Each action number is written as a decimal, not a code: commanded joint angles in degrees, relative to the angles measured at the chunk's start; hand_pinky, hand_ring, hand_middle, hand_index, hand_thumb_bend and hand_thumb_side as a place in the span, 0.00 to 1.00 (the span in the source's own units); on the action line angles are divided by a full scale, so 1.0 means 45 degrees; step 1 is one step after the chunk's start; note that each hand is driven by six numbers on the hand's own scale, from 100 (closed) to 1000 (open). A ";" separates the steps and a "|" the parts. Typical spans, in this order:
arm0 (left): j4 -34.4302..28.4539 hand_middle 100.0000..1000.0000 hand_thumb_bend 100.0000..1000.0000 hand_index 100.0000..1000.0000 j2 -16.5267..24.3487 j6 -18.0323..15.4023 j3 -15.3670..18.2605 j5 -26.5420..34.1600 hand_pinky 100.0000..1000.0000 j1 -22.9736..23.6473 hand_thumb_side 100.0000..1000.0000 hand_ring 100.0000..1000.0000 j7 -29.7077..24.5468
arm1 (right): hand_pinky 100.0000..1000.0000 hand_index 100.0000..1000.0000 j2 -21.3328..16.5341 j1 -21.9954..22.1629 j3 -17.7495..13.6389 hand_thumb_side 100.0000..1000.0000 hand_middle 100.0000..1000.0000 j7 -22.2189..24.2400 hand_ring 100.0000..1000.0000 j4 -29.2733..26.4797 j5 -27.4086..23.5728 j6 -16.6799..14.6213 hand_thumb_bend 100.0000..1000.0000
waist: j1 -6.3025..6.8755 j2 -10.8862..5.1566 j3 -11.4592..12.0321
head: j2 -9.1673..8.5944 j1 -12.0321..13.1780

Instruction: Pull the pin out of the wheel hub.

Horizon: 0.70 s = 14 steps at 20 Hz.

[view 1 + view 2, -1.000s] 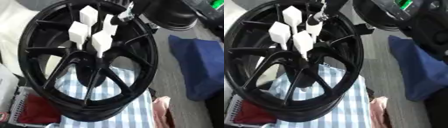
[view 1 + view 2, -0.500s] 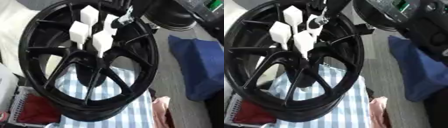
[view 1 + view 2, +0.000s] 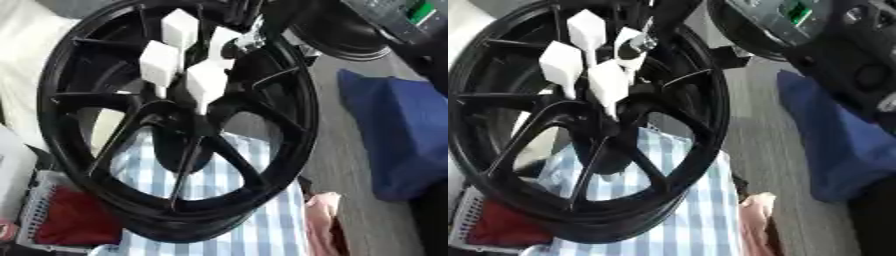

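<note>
Compared with a second earlier: whole view essentially unchanged, wheel (image 3: 175, 125) in the same place in frame, so no clear camera or wheel motion. Four white pins still seated at hub, none out. Dark arm at top still reaching down to the pin cluster, silver joint (image 3: 642, 44) still close beside the pin at 1 o'clock of the cluster.

Black spoked wheel standing tilted on blue-and-white checked cloth (image 3: 254, 220), face turned toward camera and up-left. Hub (image 3: 179, 130) just above frame centre in left eye view.

Pins: white blocky heads on thin stems, long axes running from hub outward toward 11–12 o'clock, heads up, stems down into hub. Top pin (image 3: 180, 27) at 12 o'clock of cluster; left pin (image 3: 159, 67) at 9 o'clock; right pin (image 3: 221, 42) at 1 o'clock; nearest pin (image 3: 206, 85) at 6 o'clock, lowest, stem tip reaching toward hub centre.

Right hand (image 3: 662, 12): only dark wrist and part of hand visible, entering from 12 o'clock of frame, touching or just beside the right pin. Fingers hidden; cannot tell whether curled on pin or straight. Left hand not seen in either view.

Surroundings: blue cushion-like fabric (image 3: 394, 140) at 3 o'clock, well apart from wheel; red item (image 3: 74, 222) in a crate at 7 o'clock; pink cloth (image 3: 319, 220) at 5 o'clock beside the checked cloth.
</note>
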 commanded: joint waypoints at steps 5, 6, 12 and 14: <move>-0.0189 0.74 0.34 0.77 0.0289 0.0015 0.0160 0.0018 0.74 -0.0268 0.68 0.75 0.0045 | 0.77 0.73 -0.0062 -0.0169 -0.0090 0.36 0.66 0.1041 0.73 0.0229 -0.0117 0.1285 0.48 | 0.0088 -0.0131 0.0082 | 0.0073 -0.0084; -0.0191 0.74 0.34 0.77 0.0286 0.0019 0.0157 0.0018 0.74 -0.0272 0.68 0.75 0.0045 | 0.77 0.73 -0.0039 -0.0166 -0.0087 0.35 0.66 0.1031 0.73 0.0277 -0.0113 0.1282 0.48 | 0.0080 -0.0122 0.0090 | 0.0073 -0.0093; -0.0191 0.74 0.33 0.76 0.0263 0.0046 0.0145 0.0019 0.74 -0.0294 0.68 0.75 0.0020 | 0.76 0.71 0.0048 -0.0114 -0.0124 0.34 0.65 0.1023 0.72 0.0595 -0.0138 0.1150 0.48 | 0.0042 -0.0074 0.0130 | 0.0073 -0.0102; -0.0193 0.74 0.33 0.76 0.0264 0.0044 0.0148 0.0019 0.74 -0.0294 0.68 0.75 0.0025 | 0.76 0.72 0.0078 -0.0107 -0.0160 0.34 0.65 0.1020 0.72 0.0737 -0.0141 0.1063 0.48 | 0.0039 -0.0068 0.0132 | 0.0073 -0.0077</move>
